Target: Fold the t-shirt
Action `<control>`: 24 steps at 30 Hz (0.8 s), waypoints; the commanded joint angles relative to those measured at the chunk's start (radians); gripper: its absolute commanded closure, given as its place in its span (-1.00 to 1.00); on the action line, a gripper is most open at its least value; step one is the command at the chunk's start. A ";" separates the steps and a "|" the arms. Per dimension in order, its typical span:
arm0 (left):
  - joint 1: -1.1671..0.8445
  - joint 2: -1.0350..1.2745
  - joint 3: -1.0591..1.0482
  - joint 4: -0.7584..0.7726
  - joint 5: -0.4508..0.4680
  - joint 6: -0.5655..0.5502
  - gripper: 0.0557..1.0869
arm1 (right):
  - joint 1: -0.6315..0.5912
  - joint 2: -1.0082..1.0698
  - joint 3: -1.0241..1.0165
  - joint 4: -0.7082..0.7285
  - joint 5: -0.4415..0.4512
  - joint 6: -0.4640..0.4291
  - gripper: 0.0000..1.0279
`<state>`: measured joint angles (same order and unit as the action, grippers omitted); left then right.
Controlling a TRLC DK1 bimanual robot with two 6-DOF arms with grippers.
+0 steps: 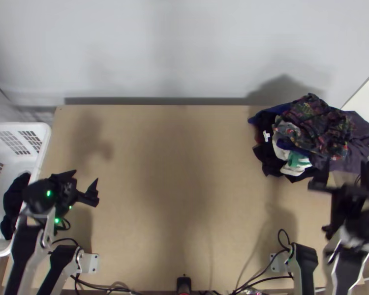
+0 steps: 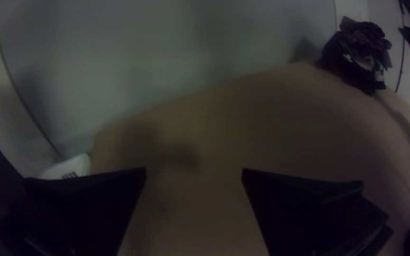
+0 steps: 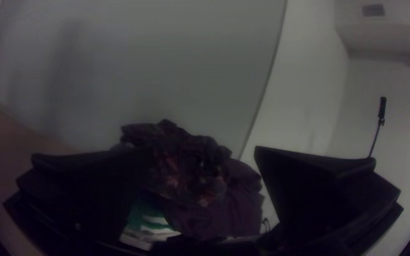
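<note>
A rumpled heap of clothes (image 1: 283, 135) lay at the far right of the light wooden table (image 1: 174, 196), a dark patterned garment (image 1: 310, 118) uppermost. Which piece was the t-shirt could not be told; presumably it lay bunched within the heap. The right gripper (image 3: 204, 149) stood near the heap's near side, its fingers parted and no cloth visibly gripped. The left gripper (image 1: 85, 177), likewise open and holding nothing, stood beside the white laundry basket (image 1: 44, 140), in which dark cloth (image 1: 15, 201) lay. The step in hand appeared to be picking out one shirt. It called for setting the right fingers about a raised fold, closing on that layer alone and lifting slowly; too deep a pinch risked dragging neighbouring garments along. Both grippers were then best used to spread the shirt flat at mid-table.
</note>
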<state>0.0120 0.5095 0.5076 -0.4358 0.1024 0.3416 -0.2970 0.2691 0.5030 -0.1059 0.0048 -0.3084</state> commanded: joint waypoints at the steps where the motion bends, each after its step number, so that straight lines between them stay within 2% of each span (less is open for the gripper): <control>1: -0.057 -0.321 -0.233 0.221 -0.020 0.007 -0.90 | -0.033 -0.275 -0.222 -0.077 0.038 -0.077 -0.92; 4: -0.080 -0.520 -0.323 0.322 -0.018 0.050 -0.90 | -0.076 -0.275 -0.284 -0.028 0.038 -0.078 -0.92; 8: -0.103 -0.514 -0.366 0.293 -0.018 0.042 -0.90 | -0.071 -0.275 -0.370 0.037 0.038 -0.021 -0.92; 14: -0.112 -0.514 -0.382 0.269 -0.018 0.042 -0.90 | -0.073 -0.275 -0.405 0.133 0.035 -0.009 -0.92; 19: -0.112 -0.514 -0.393 0.278 -0.018 0.025 -0.91 | -0.019 -0.274 -0.409 0.005 0.031 -0.024 -0.92; 24: -0.106 -0.514 -0.420 0.267 -0.018 0.030 -0.91 | 0.001 -0.272 -0.409 -0.127 0.018 -0.101 -0.92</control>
<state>-0.0937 0.0063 0.1211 -0.1627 0.0845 0.3744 -0.3233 0.0002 0.1074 -0.1135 0.0368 -0.3477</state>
